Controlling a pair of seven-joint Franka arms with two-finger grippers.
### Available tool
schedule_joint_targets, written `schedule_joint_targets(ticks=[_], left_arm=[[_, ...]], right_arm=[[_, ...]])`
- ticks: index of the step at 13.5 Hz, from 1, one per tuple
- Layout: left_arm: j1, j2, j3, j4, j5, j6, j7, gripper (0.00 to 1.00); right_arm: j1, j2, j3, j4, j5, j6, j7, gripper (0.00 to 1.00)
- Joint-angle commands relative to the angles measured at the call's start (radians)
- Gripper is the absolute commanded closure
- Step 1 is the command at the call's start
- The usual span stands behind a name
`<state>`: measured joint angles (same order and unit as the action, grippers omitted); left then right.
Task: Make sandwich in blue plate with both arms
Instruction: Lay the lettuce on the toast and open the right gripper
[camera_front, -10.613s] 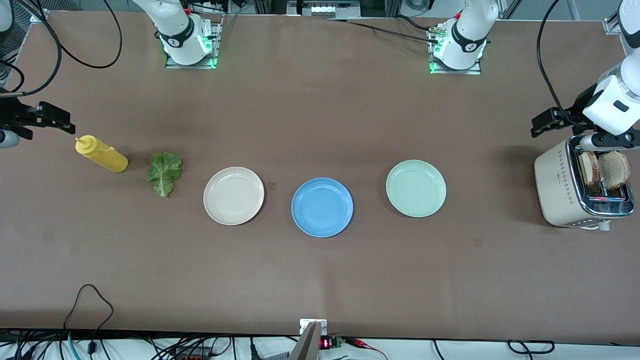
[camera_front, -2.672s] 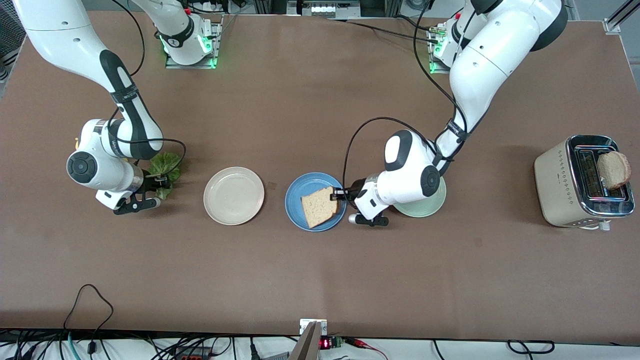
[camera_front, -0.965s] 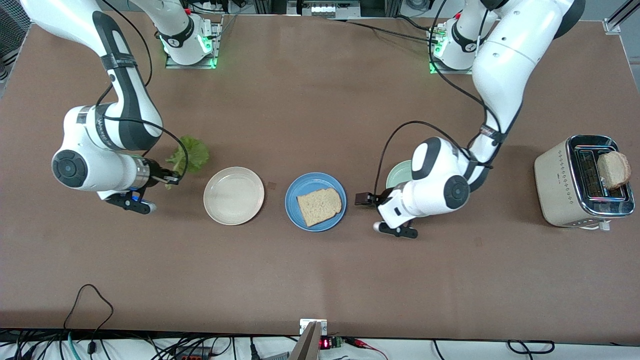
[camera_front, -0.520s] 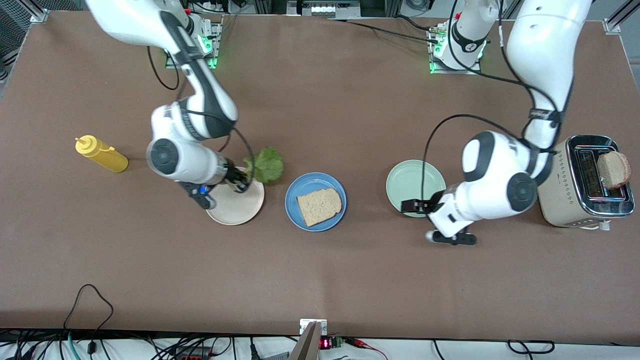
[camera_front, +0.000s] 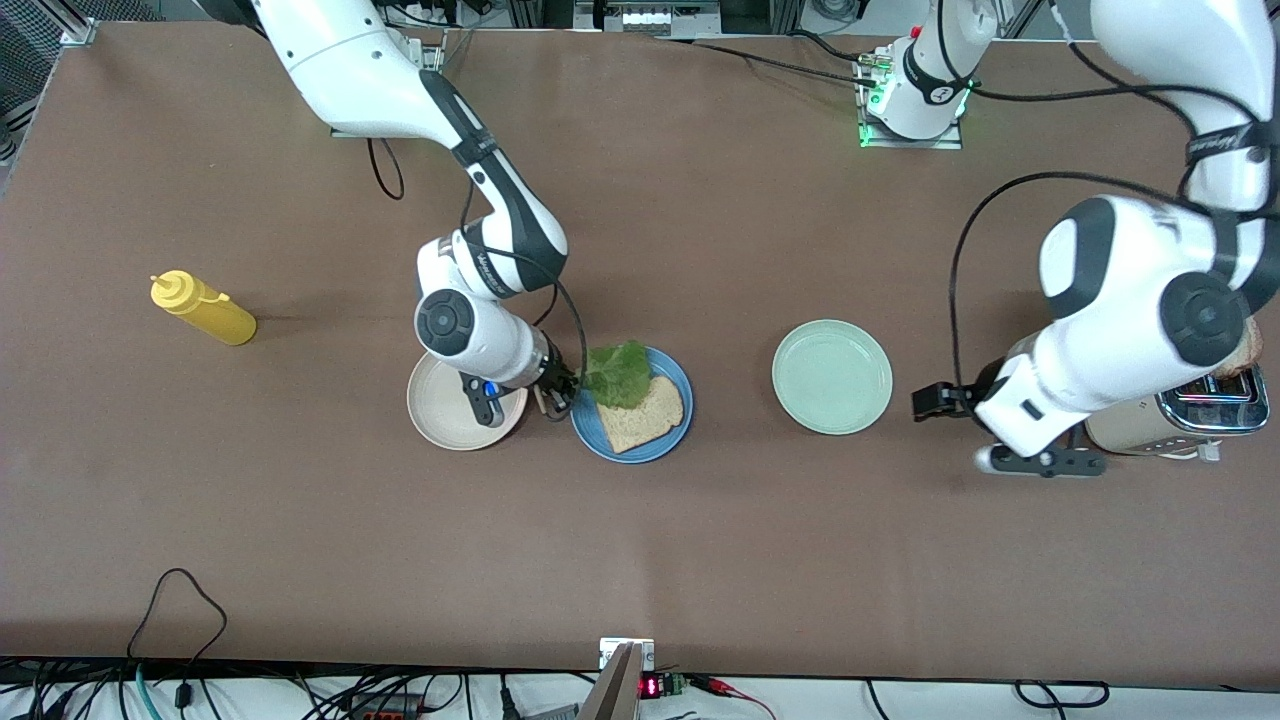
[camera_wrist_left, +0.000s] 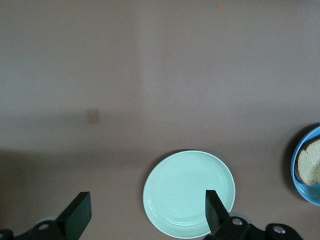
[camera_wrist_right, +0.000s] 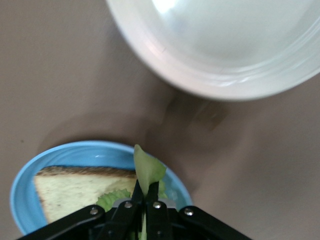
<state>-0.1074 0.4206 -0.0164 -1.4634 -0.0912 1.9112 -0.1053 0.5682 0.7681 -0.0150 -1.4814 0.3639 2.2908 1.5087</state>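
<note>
On the blue plate (camera_front: 588, 426) near the table's middle lies one tan bread slice (camera_front: 648, 415). My right gripper (camera_front: 560, 390) is shut on the stem of the green lettuce leaf (camera_front: 618, 362) and holds it over the slice and the plate's rim. In the right wrist view the lettuce (camera_wrist_right: 148, 170) sticks out between the shut fingers, with the bread (camera_wrist_right: 82, 187) and blue plate (camera_wrist_right: 55, 161) below. My left gripper (camera_front: 926, 402) is open and holds nothing, over the table between the mint plate and the toaster. A second slice (camera_front: 1252, 345) stands in the toaster.
The cream plate (camera_front: 438, 412) lies beside the blue plate toward the right arm's end, partly under the right wrist. The mint-green plate (camera_front: 832, 377) lies toward the left arm's end. The toaster (camera_front: 1180, 425) is mostly hidden by the left arm. A yellow mustard bottle (camera_front: 203, 309) lies at the right arm's end.
My right gripper carried the lettuce from over the cream plate to over the blue plate. The left arm swung from beside the mint plate toward the toaster, still open.
</note>
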Motion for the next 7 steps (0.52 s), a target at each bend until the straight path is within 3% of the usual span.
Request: schedule_joint_targets(ticks=[1,2,4,5,6,7], left_arm=[[0.024,-0.045,0.013,0.041,0.024,-0.091,0.013,0.00],[0.049,-0.045,0.013,0.082,0.022,-0.151,0.016,0.00],[0.112,-0.043,0.007,0.144,0.022,-0.231,0.022,0.00],[0.124,-0.043,0.007,0.153,0.022,-0.245,0.054,0.00],[0.126,-0.045,0.012,0.153,0.022,-0.247,0.102,0.00],[0.126,-0.045,0.012,0.153,0.022,-0.250,0.128,0.00]], right_arm=[[0.019,0.098,-0.010,0.136,0.018,0.002,0.096,0.99],[0.039,0.111,-0.013,0.154,0.017,0.006,0.107,0.98],[0.038,0.111,-0.013,0.154,0.015,-0.001,0.104,0.86],[0.038,0.111,-0.013,0.154,0.009,-0.002,0.104,0.42],[0.038,0.108,-0.014,0.154,0.004,-0.007,0.099,0.33],[0.033,0.100,-0.017,0.154,0.003,-0.016,0.097,0.00]])
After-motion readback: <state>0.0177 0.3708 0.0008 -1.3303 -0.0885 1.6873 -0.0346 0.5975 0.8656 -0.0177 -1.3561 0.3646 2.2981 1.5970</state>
